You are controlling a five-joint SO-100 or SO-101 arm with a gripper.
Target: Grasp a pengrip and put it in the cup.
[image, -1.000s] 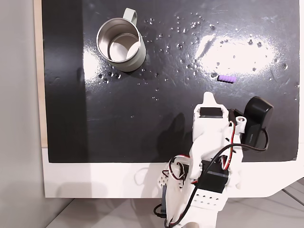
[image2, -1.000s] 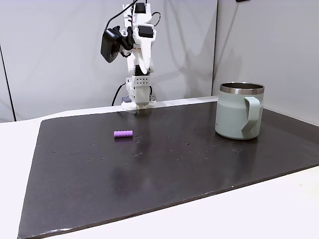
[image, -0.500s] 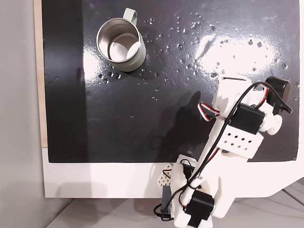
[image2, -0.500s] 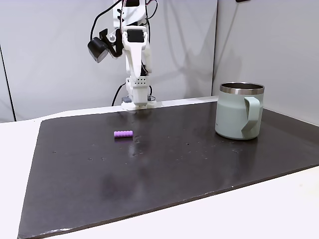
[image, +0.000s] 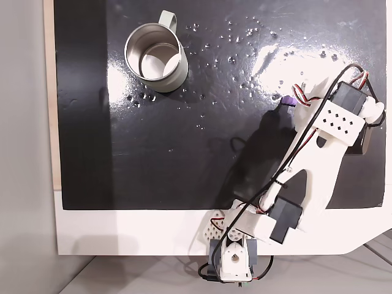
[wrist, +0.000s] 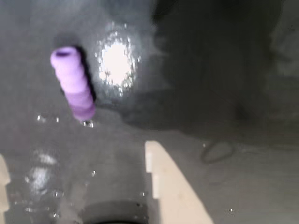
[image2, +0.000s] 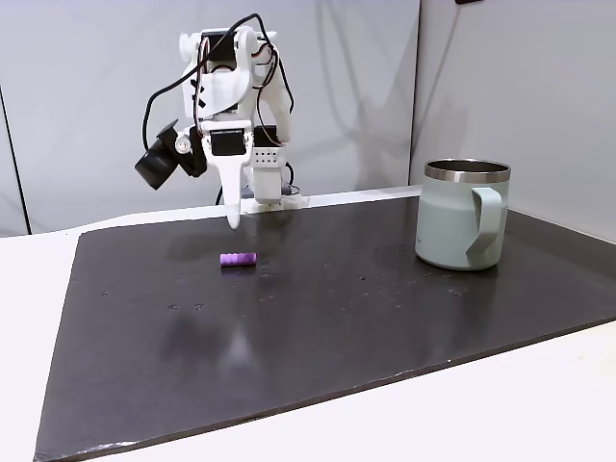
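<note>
The small purple ribbed rubbery pengrip [wrist: 73,83] lies flat on the dark glossy mat [image2: 337,318] w/ nothing touching it; in the side fixed view it [image2: 238,259] sits toward the left of the mat, well apart from the round pale green metal-rimmed mug w/ loop handle [image2: 462,226]. We judge it v. light and soft, prob. a bit grippy thanks to the ribs, but round, so it could roll if nudged from one side. Best hold, we think: across the short diameter at mid-length, jaws square to its long axis, so it doesn't pivot or squirt out endways. Little squeeze needed; it's not fragile.

The white two-finger gripper [image2: 232,212] hangs above the mat just behind the pengrip, tip pointing down, holding nothing. In the wrist view the jaws stand apart, one finger [wrist: 168,186] mid-frame and the other at the left edge, w/ the pengrip ahead of the gap, not yet between them.

Hard to read: in the top-down fixed view the arm covers most of the pengrip [image: 285,98], only a purple end peeks out. Wrist view is blurred, glare spot beside the pengrip, and the left finger is cut off. Mug inside [image: 154,58] is shiny; contents unclear but looks empty.
</note>
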